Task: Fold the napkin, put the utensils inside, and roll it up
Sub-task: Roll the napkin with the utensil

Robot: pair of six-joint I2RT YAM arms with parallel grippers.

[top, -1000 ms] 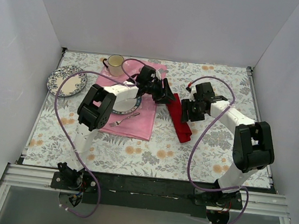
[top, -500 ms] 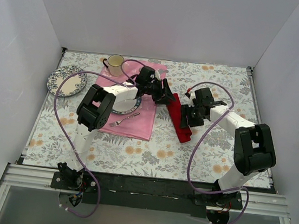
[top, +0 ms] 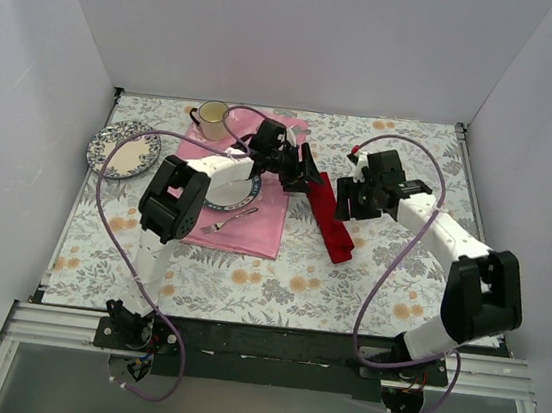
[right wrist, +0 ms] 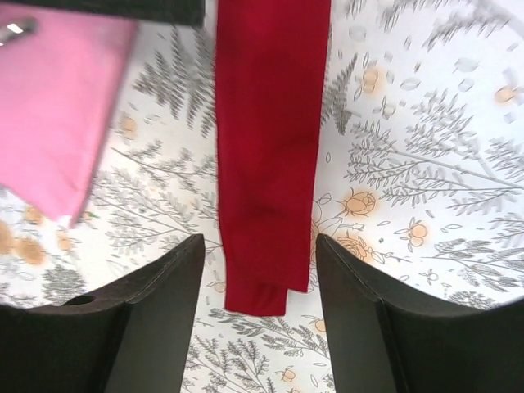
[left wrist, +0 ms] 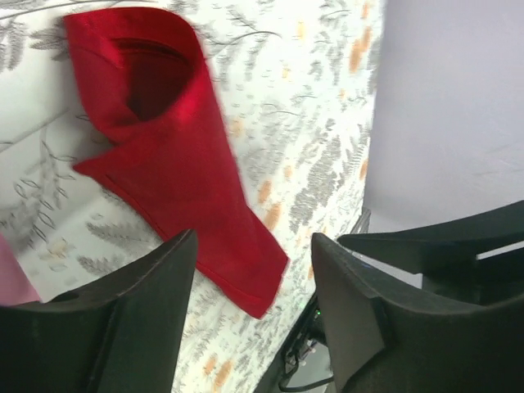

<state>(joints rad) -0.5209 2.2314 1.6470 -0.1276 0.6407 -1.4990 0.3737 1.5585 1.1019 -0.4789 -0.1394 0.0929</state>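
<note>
Pink cloth [top: 253, 226] is your landmark. The napkin [top: 334, 220] lies just right of it, a folded strip running far-to-near. Left gripper [top: 310, 176] hovers over the strip's far end, right gripper [top: 348, 202] beside its middle. Both stand parted and empty.

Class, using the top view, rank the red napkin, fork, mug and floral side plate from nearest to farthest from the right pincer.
1. Red napkin, just under the right pincer.
2. Fork, on the pink cloth.
3. Mug, back left.
4. Floral side plate, far left.
</note>
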